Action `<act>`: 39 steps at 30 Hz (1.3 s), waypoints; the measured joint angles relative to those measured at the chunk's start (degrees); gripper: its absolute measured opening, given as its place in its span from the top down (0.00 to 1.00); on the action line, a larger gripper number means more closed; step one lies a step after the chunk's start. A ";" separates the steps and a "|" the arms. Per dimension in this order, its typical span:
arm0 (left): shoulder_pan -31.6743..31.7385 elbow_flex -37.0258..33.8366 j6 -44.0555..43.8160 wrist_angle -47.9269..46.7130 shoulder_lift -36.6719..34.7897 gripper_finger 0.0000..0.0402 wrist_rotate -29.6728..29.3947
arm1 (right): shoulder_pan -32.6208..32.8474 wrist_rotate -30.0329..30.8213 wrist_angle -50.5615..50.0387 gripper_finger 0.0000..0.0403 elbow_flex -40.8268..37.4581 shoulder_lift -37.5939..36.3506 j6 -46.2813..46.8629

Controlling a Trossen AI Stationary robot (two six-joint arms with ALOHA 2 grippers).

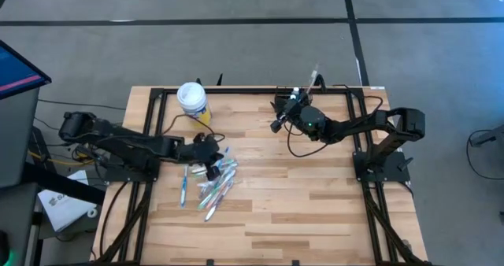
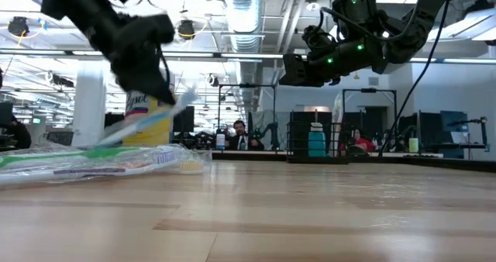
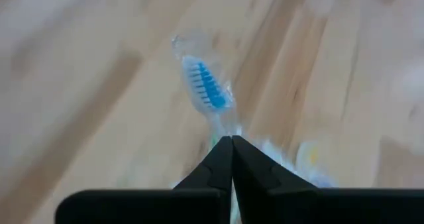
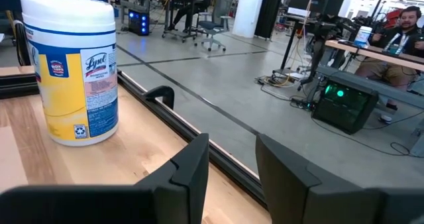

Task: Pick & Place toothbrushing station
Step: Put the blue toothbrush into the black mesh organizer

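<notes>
From above, the left gripper (image 1: 211, 165) is being held over a pile of wrapped toothbrushes (image 1: 214, 184) on the wooden table (image 1: 315, 211), while the right gripper (image 1: 281, 115) is being kept near the far edge; a white tub (image 1: 192, 101) with a yellow label is standing at the far left. The black mesh caddy is being shown near the far edge.

At table height, a blue-and-white toothbrush (image 2: 151, 116) is being lifted at a tilt above the pile by the left gripper (image 2: 159, 87); the right gripper (image 2: 298, 70) is hanging high.

In the left wrist view, the fingers (image 3: 218, 164) are being pressed together on the wrapped toothbrush (image 3: 209, 91), blue bristles showing.

In the right wrist view, the fingers (image 4: 192, 164) are being held apart with nothing between them, and "Lysol" is being read on the tub (image 4: 71, 71)
</notes>
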 joint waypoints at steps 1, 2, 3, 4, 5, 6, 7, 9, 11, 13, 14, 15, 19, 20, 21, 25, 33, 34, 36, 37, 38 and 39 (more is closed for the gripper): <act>0.00 0.02 1.06 0.83 -1.06 1.00 -0.36 | 0.01 -0.01 0.00 0.71 0.00 0.00 0.00; 0.00 0.02 1.95 0.92 -2.22 1.00 -0.83 | 0.05 -0.01 0.05 0.71 0.00 0.00 0.00; 0.00 0.00 3.08 1.97 -2.99 1.00 -1.13 | 0.07 -0.01 0.14 0.71 0.00 0.00 0.00; 0.00 0.02 4.34 3.48 -3.58 1.00 -1.29 | 0.07 -0.01 0.17 0.71 0.00 0.00 0.00; 0.00 0.02 5.39 4.00 -4.24 1.00 -1.43 | 0.07 -0.03 0.23 0.71 0.00 0.00 0.00; 0.02 0.02 6.37 5.17 -4.59 1.00 -1.65 | 0.07 -0.05 0.31 0.71 0.00 0.02 0.00; 0.04 0.02 7.51 6.36 -4.90 1.00 -1.88 | 0.07 -0.04 0.39 0.71 0.00 0.02 0.00; 0.06 0.02 9.47 9.05 -5.16 1.00 -2.28 | 0.07 -0.14 0.41 0.71 0.00 0.02 0.00; 0.07 0.00 11.74 11.04 -5.46 1.00 -2.94 | 0.10 -0.25 0.42 0.71 0.00 0.02 -0.02; 0.52 0.00 14.02 14.27 -5.47 1.00 -3.16 | 0.11 -0.26 0.43 0.71 0.00 0.02 -0.01; 0.84 0.00 15.18 15.48 -5.50 1.00 -3.15 | 0.14 -0.27 0.54 0.71 0.00 0.02 -0.03; 1.27 0.00 16.39 16.87 -5.47 1.00 -3.14 | 0.15 -0.27 0.65 0.71 0.00 0.02 -0.04; 4.02 0.00 20.39 20.79 -5.47 1.00 -3.14 | 0.15 -0.70 0.87 0.71 -0.02 -0.54 -0.07; 4.89 0.00 21.00 21.44 -5.47 1.00 -3.14 | 0.15 -1.31 0.84 0.71 -0.02 -0.85 -0.02; 5.74 0.00 21.74 22.03 -5.47 1.00 -3.05 | 0.15 -1.65 0.82 0.71 -0.02 -1.19 -0.02; 9.69 0.00 22.72 25.61 -5.44 1.00 2.10 | 0.51 -1.79 0.50 0.71 -0.01 -3.09 -0.04; 15.89 0.04 25.33 34.74 -1.76 1.00 8.64 | 0.92 -1.82 -2.04 0.71 0.00 -5.74 -0.04; 16.59 0.04 25.33 36.41 -0.92 1.00 9.67 | 0.89 -1.82 -2.46 0.71 -0.01 -5.74 -0.05; 18.08 0.04 25.35 39.08 0.49 1.00 11.75 | 0.87 -1.82 -2.91 0.71 -0.02 -5.68 -0.06; 18.85 0.04 25.35 40.97 1.44 1.00 12.84 | 0.85 -1.82 -2.90 0.71 -0.02 -5.70 -0.04; 19.61 0.04 25.37 42.61 2.38 1.00 13.69 | 0.85 -1.80 -3.08 0.71 -0.02 -5.70 -0.07; 20.41 0.04 25.36 44.02 3.24 1.00 14.46 | 0.85 -1.82 -3.44 0.71 -0.02 -5.70 -0.07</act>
